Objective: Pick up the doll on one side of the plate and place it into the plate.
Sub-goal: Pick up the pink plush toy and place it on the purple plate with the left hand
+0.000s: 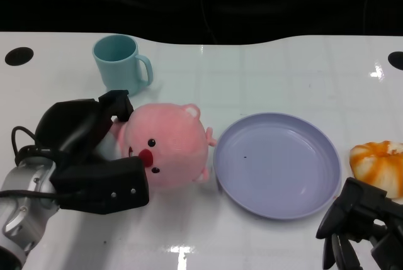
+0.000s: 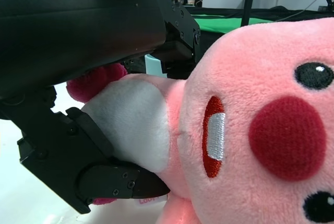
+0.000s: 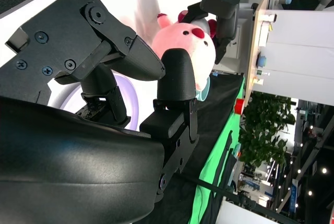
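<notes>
A pink pig doll [image 1: 169, 147] is held just above the white table just left of the lavender plate [image 1: 277, 204]. My left hand [image 1: 91, 157] wraps it from the left, with fingers [image 1: 116, 105] behind it and a finger [image 1: 110, 187] in front. Close up in the left wrist view, black fingers [image 2: 112, 182] press on the doll [image 2: 261, 130] at its white patch, from above and below. My right hand [image 1: 359, 219] hangs at the lower right, off the plate's near right rim, holding nothing. The right wrist view shows that hand's fingers [image 3: 120, 62] together, with the doll [image 3: 185, 44] and the plate [image 3: 130, 96] beyond.
A teal mug [image 1: 119, 62] stands behind the doll and my left hand. An orange-and-white soft toy [image 1: 380, 166] lies right of the plate, just beyond my right hand. The table's far edge runs along the dark background.
</notes>
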Controlling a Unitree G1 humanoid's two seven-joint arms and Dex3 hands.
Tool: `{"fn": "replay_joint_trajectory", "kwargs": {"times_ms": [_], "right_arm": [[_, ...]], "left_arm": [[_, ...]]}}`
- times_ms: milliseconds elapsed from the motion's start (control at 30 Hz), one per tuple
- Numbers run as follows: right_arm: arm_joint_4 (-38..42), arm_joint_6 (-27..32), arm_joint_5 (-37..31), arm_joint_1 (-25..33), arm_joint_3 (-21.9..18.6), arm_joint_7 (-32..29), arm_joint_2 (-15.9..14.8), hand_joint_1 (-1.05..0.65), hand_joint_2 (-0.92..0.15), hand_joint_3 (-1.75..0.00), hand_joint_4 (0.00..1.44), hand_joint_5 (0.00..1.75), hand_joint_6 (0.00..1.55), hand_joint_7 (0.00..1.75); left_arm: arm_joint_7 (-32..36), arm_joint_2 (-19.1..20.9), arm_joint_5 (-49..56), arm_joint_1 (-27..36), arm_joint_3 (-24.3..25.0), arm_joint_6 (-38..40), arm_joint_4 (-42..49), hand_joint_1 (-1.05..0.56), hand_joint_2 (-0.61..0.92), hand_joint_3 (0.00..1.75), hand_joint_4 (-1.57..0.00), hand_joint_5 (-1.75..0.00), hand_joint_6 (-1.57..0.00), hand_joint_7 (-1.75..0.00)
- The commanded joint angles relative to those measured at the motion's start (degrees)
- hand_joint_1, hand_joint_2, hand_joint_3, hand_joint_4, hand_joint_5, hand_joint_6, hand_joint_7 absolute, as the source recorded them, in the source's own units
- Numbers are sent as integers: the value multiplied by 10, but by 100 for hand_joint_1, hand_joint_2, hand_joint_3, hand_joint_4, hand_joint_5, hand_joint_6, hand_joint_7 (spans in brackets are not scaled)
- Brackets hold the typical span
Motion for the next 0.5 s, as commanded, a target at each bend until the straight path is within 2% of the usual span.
{"fn": "replay_joint_trajectory", "kwargs": {"times_ms": [33, 267, 500], "right_arm": [[5, -1, 5, 0, -5, 0, -5, -14, -41, -147, 70, 175, 59, 152], [10, -3, 4, -3, -6, 0, -6, -16, -42, -146, 70, 175, 59, 152], [8, 0, 1, -1, -2, -3, -3, -16, -42, -145, 70, 175, 59, 152]], "left_arm": [[-19, 16, -3, 4, 20, 20, -41, -14, 50, 106, -87, -175, -65, -175], [-86, 2, -23, -4, 37, 64, -107, -15, 49, 111, -87, -175, -67, -175], [-126, -21, -23, -29, 31, 92, -141, -18, 49, 113, -91, -175, -74, -175]]}}
